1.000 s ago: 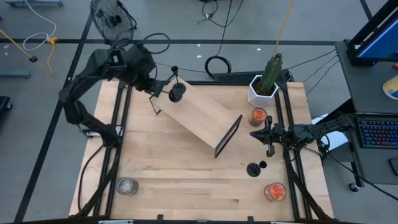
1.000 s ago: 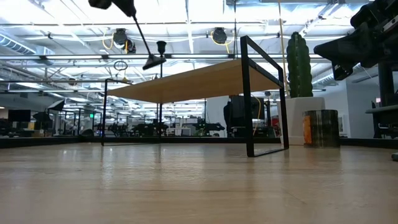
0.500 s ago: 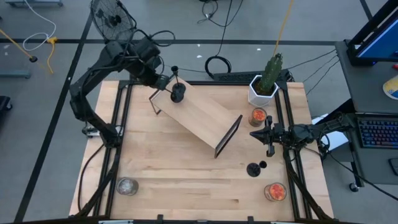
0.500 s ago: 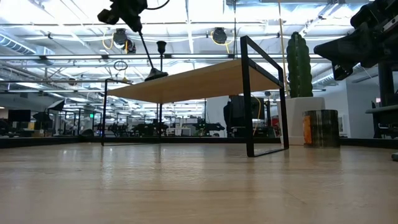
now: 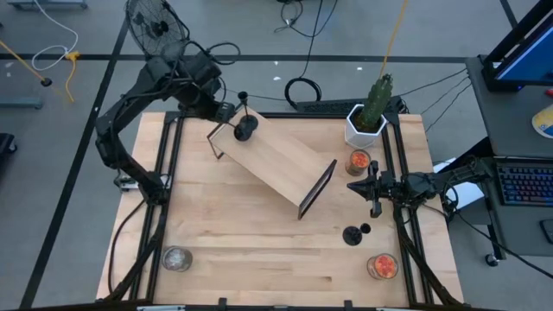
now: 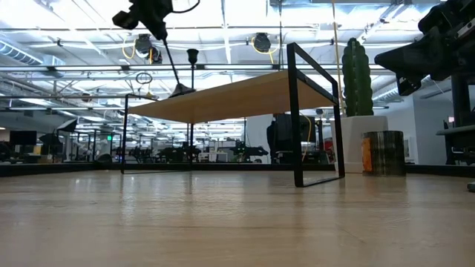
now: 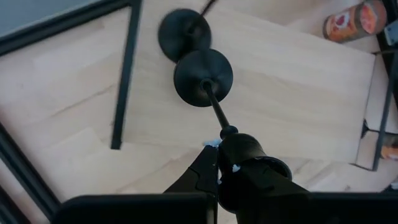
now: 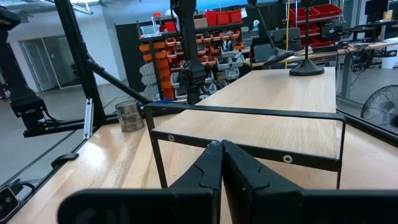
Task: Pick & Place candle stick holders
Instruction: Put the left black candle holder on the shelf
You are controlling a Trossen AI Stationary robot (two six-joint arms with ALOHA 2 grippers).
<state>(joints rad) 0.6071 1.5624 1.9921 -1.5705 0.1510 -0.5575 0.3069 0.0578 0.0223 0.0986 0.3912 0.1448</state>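
My left gripper (image 5: 226, 117) is shut on one black candle stick holder (image 7: 203, 78) over the far left corner of a small wooden-topped stand (image 5: 275, 158). Its disc base (image 6: 180, 93) is at the level of the stand's top. A second holder (image 5: 244, 97) stands upright on its disc base on that corner, right beside the held one. A third holder (image 5: 352, 234) sits on the big table near the right edge. My right gripper (image 5: 374, 187) waits shut at the table's right edge, touching nothing. My left gripper pinches the holder's top end (image 7: 228, 132) between its two fingers; the cup shows at their tips. The fingers slant down from above. The holder hangs tilted below them, disc base lowest. Whether the base touches the stand's top, I cannot tell.
A cactus in a white pot (image 5: 367, 119) stands at the far right corner, with a jar (image 5: 359, 161) just in front of it. Another jar (image 5: 382, 266) is at the near right and a glass jar (image 5: 176, 257) at the near left.
My left gripper has gone down a little, staying shut on the holder. The holder's disc base has sunk from above the stand to the level of its top, beside the standing holder. In the last half second it has moved only slightly.
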